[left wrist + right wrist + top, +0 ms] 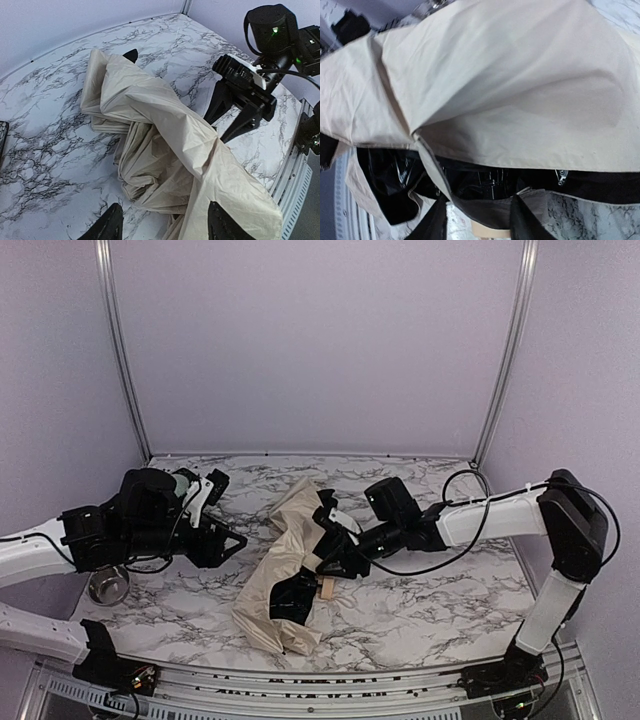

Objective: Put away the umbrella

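Observation:
The umbrella (285, 570) lies collapsed on the marble table (420, 610), a crumpled cream-beige heap running from the back centre toward the front. Its pale tan handle (327, 587) sticks out on the right side, and the black lining shows near the front. My left gripper (238, 540) hovers just left of the heap; in the left wrist view it (165, 225) stands open, its right finger over the fabric (165, 130). My right gripper (328, 558) is at the heap's right edge. In its own view it (480, 225) is closing, with a dark canopy fold (485, 212) and the handle (490, 234) between its fingers.
A small steel bowl (108, 590) sits at the left edge under the left arm. The enclosure's walls (320, 350) close off the back and both sides. A metal rail (330, 680) runs along the table's front edge.

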Controlling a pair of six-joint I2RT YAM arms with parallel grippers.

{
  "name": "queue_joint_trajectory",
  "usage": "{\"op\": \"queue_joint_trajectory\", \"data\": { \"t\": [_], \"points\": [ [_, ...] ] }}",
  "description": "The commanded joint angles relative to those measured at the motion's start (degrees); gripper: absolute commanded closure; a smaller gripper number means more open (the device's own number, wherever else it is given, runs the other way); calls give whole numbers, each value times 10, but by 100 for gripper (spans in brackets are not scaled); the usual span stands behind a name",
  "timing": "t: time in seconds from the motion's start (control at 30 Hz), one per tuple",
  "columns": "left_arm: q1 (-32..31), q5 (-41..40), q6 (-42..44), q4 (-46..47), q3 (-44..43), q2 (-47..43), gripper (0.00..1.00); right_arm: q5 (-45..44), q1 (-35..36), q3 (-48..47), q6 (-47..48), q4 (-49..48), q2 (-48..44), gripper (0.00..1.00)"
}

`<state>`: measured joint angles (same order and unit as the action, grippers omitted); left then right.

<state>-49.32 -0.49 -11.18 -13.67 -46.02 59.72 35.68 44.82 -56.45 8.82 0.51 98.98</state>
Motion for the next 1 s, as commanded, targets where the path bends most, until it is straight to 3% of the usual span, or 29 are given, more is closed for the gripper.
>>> {"op": "queue_joint_trajectory", "data": {
  "t": [0.0,0.17,0.2,0.43,0.67,0.97],
  "points": [
    [-12,51,-25,-5,56,-42,46,51,2,-40,2,-8,43,73],
    [-29,90,-51,-4,103,-60,53,66,2,-52,7,-1,41,99],
    [-32,96,-53,-4,110,-62,53,63,2,-55,12,8,36,100],
    [-51,122,-61,11,123,-17,54,25,2,-125,33,99,6,100],
    [-57,125,-63,90,108,72,54,-52,2,-227,37,233,-5,100],
    [-51,102,2,97,-63,269,53,-179,4,-402,26,416,-6,100]
  ]
}}
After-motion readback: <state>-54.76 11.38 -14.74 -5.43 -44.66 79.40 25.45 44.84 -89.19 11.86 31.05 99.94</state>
